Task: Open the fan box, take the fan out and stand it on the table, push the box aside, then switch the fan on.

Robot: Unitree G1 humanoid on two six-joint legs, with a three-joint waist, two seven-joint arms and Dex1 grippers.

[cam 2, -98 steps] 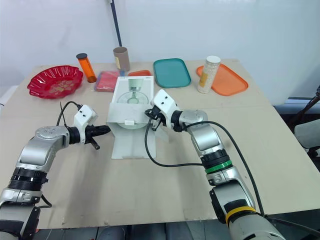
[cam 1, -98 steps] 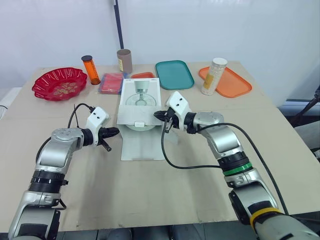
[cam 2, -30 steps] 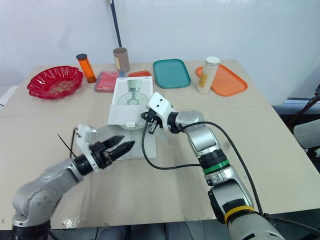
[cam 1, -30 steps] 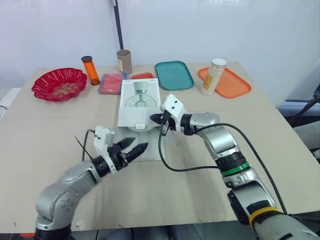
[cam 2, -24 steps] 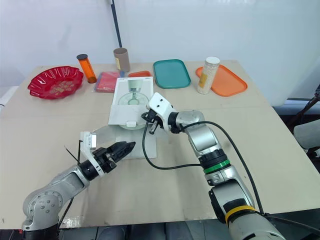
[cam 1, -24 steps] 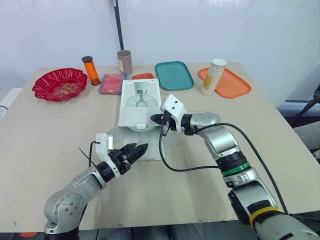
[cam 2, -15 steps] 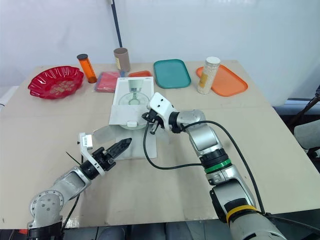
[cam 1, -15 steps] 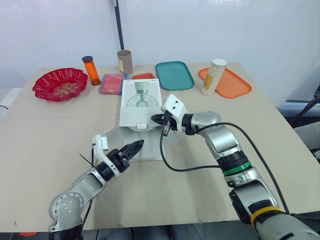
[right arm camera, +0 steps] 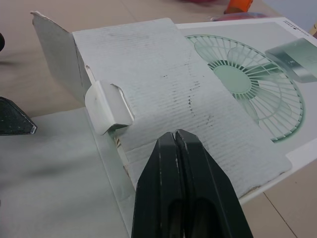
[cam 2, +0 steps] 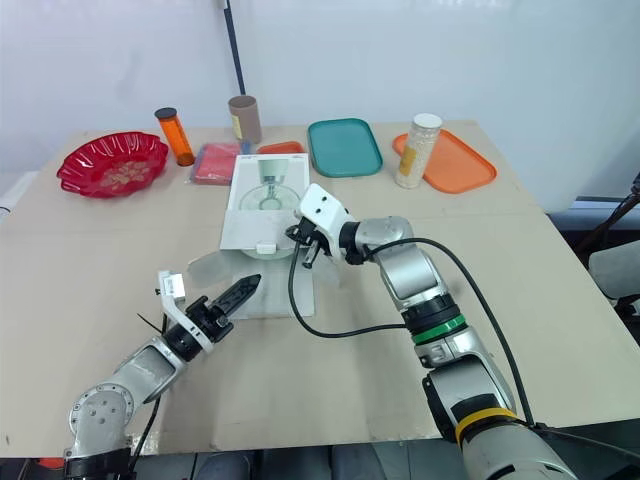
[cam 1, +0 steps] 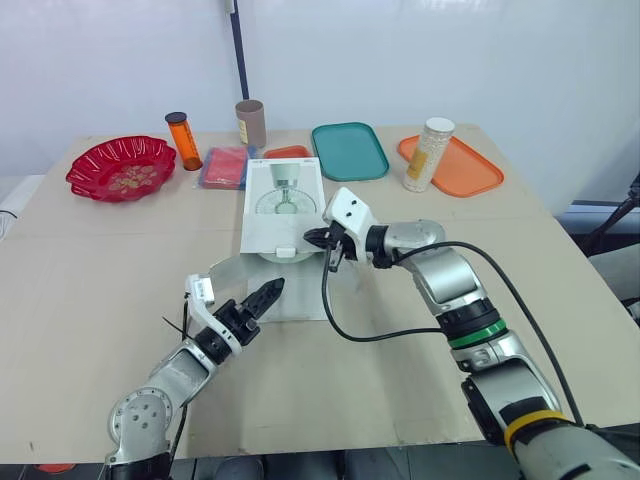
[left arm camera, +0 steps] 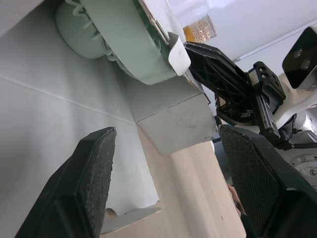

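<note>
Worktop (cam 1: 560, 300): fan box (cam 1: 283, 200) lies at centre, its front flap open and flat. Fan (left arm camera: 114, 44) is inside, green rim showing at the opening. Left jaws spread wide over the flap. Right jaws pressed together at the box's right front corner.

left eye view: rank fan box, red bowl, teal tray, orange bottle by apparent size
1. fan box, largest; it also sits nearest the camera.
2. red bowl.
3. teal tray.
4. orange bottle, clearly smallest.
</note>
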